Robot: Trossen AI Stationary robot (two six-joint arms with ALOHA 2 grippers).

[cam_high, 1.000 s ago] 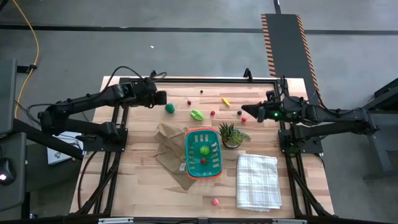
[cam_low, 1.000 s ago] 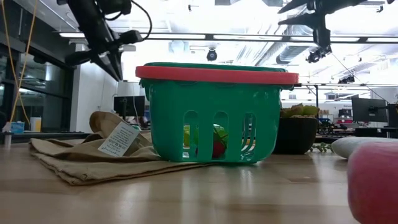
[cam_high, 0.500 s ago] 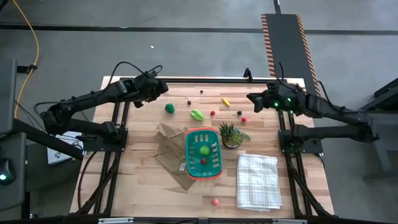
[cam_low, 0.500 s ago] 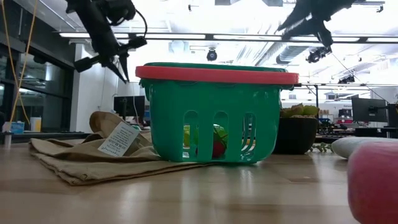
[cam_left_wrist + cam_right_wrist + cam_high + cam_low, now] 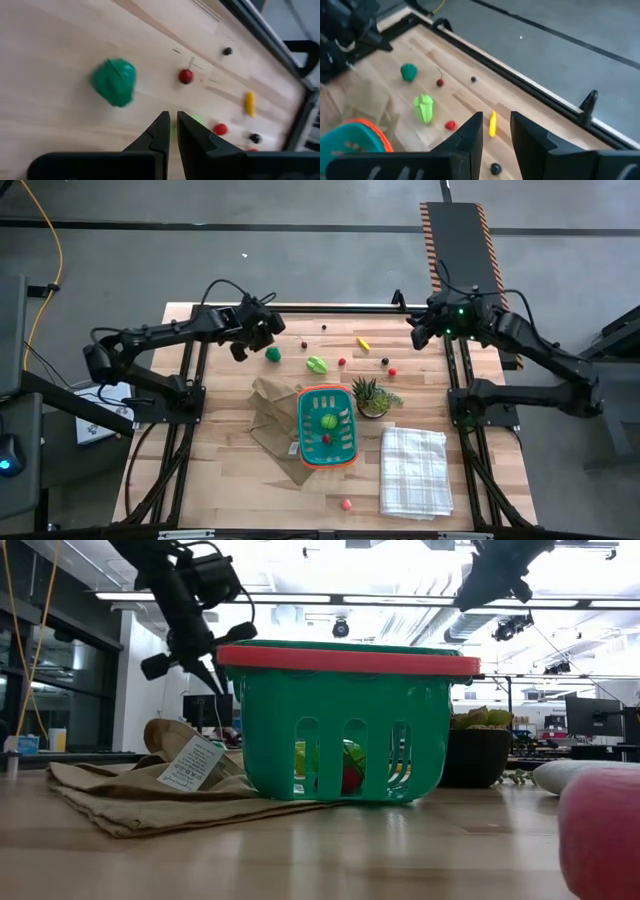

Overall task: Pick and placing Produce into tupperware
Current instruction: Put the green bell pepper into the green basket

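Tupperware (image 5: 326, 427), teal, orange-rimmed, apparently holds produce; left tool (image 5: 170, 131) closed, right tool (image 5: 496, 134) parted.

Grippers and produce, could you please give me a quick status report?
Left gripper shut, empty, beside green round piece. Right gripper slightly open, empty, at far edge. Tupperware holds two pieces; the rest lies loose. Nothing in the way.

Open board around scattered produce
Potted plant (image 5: 368, 396) tight against tupperware (image 5: 326, 426); paper bag (image 5: 272, 412) crowding its other side.
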